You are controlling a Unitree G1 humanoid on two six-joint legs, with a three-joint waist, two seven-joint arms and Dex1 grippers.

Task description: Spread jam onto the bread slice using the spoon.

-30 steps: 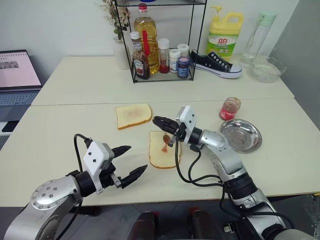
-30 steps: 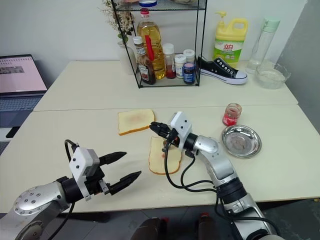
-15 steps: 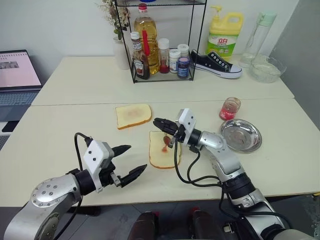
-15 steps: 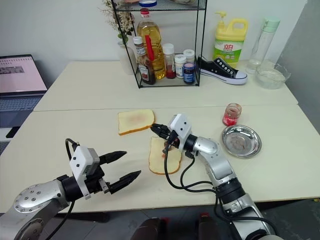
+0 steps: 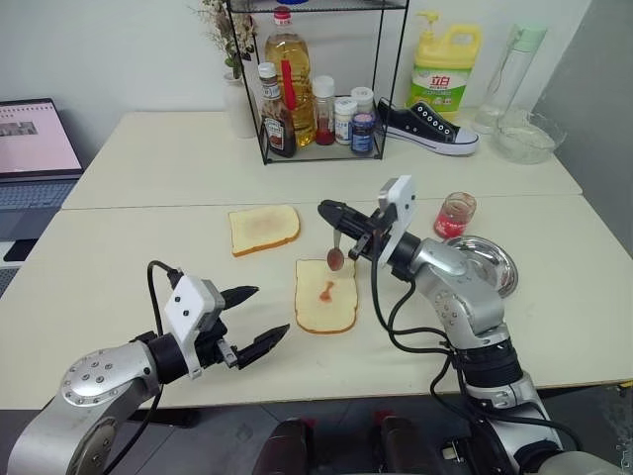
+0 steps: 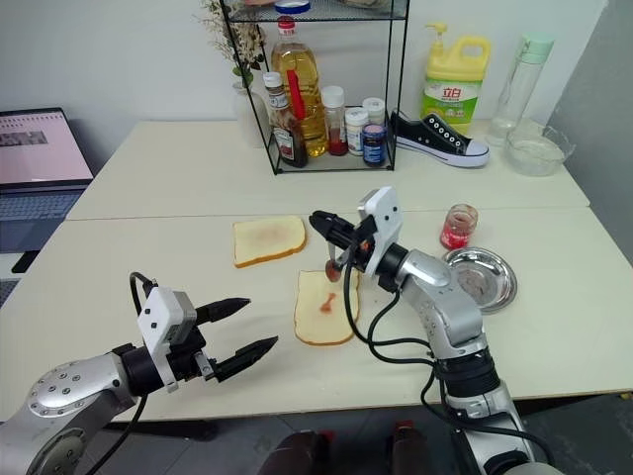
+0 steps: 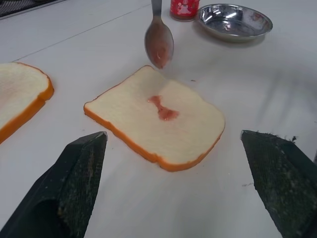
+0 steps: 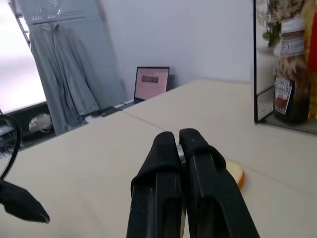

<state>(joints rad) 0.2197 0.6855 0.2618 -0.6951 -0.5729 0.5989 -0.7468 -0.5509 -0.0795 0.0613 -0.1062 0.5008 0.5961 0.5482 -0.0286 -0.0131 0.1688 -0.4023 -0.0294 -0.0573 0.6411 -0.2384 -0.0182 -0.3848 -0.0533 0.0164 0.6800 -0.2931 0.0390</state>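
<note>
Now the right jaws, clamped on the spoon (image 5: 335, 253), dangle it above the bread slice (image 5: 325, 296).

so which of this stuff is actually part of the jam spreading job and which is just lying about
In the job:
- bread slice
- jam smeared on it
- spoon
- right gripper holding the spoon

Lying about:
- second slice
- red jar
- metal dish
- bottle rack
- shoe
- laptop

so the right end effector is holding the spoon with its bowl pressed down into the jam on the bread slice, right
Not quite. The right end effector holds the spoon, but its bowl hangs in the air above the far end of the bread slice, clear of the jam; the left wrist view shows the gap.
</note>
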